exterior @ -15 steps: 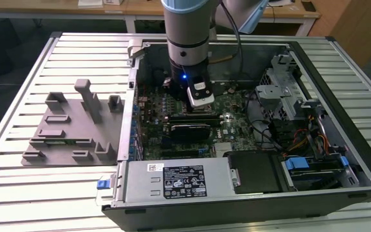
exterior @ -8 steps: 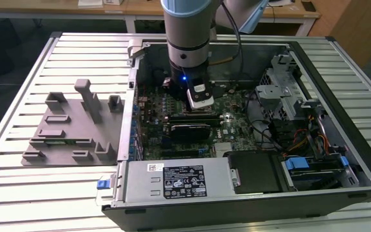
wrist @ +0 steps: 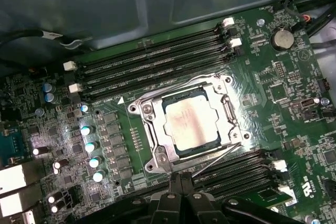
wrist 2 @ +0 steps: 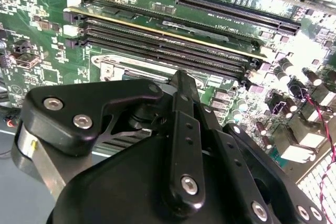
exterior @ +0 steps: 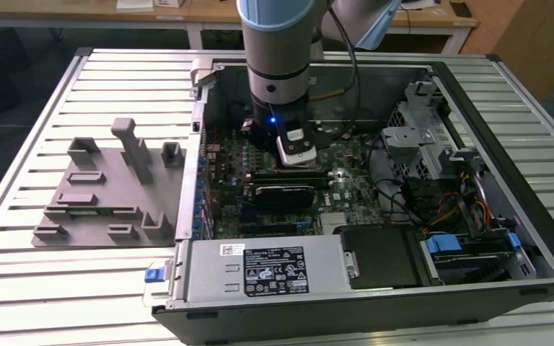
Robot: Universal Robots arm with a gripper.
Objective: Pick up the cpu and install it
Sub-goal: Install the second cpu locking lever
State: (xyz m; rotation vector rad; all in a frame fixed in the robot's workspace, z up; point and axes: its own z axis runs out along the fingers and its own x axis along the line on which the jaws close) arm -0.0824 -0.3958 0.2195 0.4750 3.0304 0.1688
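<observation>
Black gripper (wrist: 181,203) linkage fills the foreground in both wrist views; its jaws are clenched on nothing. Just beyond it, the cpu (wrist: 191,124) lies flat inside the metal socket frame (wrist: 152,145) on the green motherboard (wrist: 273,103), between rows of memory slots (wrist: 152,69). Seating looks done. Judging by this, the arm (exterior: 277,50) needs to stay down and push the socket's loose lever shut.
</observation>
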